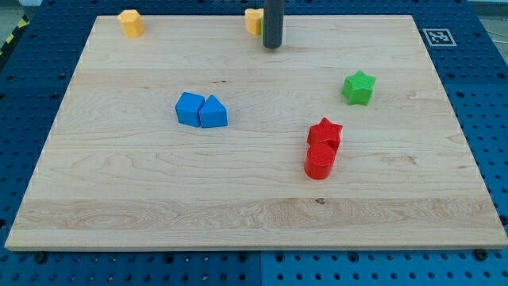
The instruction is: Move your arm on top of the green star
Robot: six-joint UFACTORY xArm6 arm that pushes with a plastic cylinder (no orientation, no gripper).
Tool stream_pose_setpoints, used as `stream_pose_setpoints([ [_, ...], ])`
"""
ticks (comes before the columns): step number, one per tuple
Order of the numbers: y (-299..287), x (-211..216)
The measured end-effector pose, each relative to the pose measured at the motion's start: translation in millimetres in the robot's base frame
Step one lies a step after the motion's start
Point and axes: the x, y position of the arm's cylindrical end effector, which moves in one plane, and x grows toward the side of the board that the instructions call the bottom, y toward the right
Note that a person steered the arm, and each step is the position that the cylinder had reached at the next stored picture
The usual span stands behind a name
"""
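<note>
The green star [358, 86] lies on the wooden board [254, 206] at the view's right, upper half. My tip [272, 46] is near the board's top edge at the centre, well to the left of and above the green star. It stands right beside a green block [253, 21], which the rod partly hides.
Two blue blocks [201, 110] touch each other left of centre. A red star [325, 133] touches a red cylinder [320, 161] just below it, right of centre. A yellow block [131, 23] sits at the top left. A marker tag [438, 36] is at the top right corner.
</note>
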Motion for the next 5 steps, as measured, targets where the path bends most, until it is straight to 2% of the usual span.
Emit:
stream_pose_setpoints([
  [2, 64, 13],
  [3, 96, 36],
  [5, 105, 48],
])
